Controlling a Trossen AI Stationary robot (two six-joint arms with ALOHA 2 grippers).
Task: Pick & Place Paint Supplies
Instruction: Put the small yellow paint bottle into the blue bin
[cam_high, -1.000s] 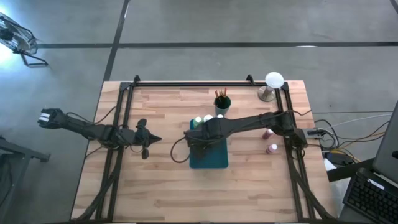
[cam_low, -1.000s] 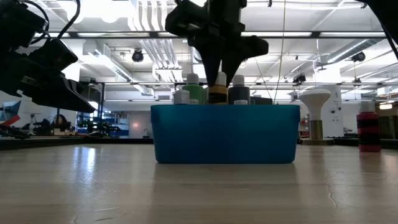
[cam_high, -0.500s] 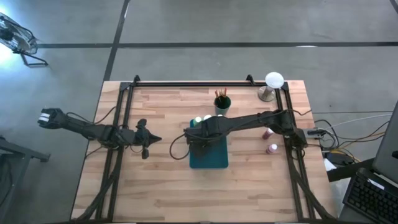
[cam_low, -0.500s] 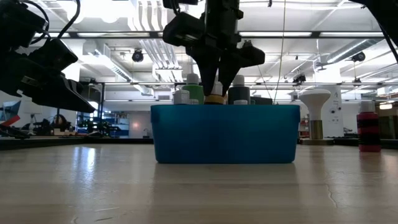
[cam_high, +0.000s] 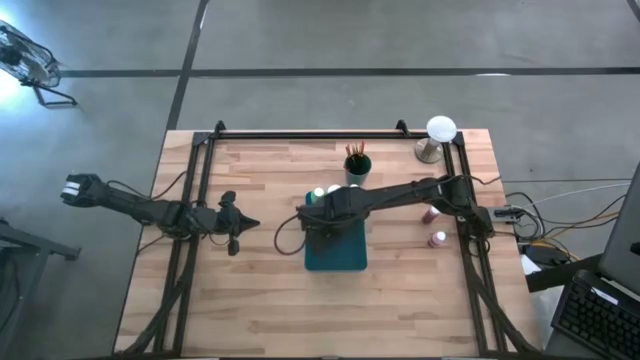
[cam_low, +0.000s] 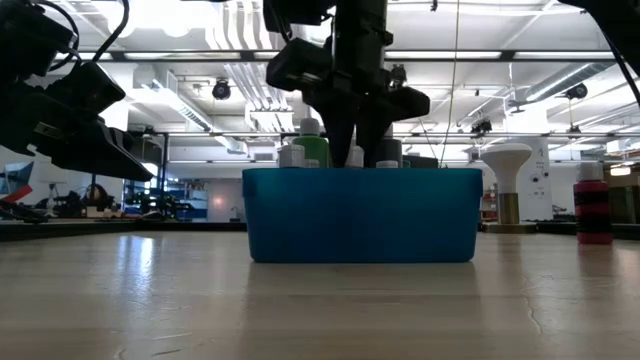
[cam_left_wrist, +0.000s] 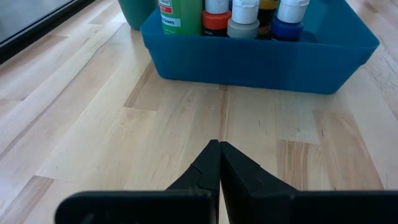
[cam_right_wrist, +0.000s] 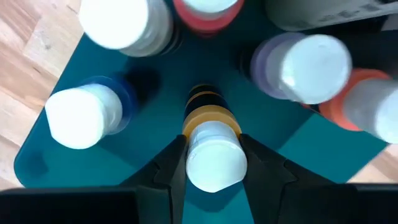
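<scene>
Yellow bottle (cam_right_wrist: 211, 134) lower in teal tray (cam_low: 360, 215) now — right gripper (cam_right_wrist: 212, 163) clamping it.

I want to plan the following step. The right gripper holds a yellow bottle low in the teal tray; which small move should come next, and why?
Probably open the right gripper and let go. The yellow bottle sits upright between its fingers, low inside the teal tray among the other bottles, so it seems placed. Whether it touches the floor cannot be told. The left gripper waits shut, apart from the tray.
</scene>
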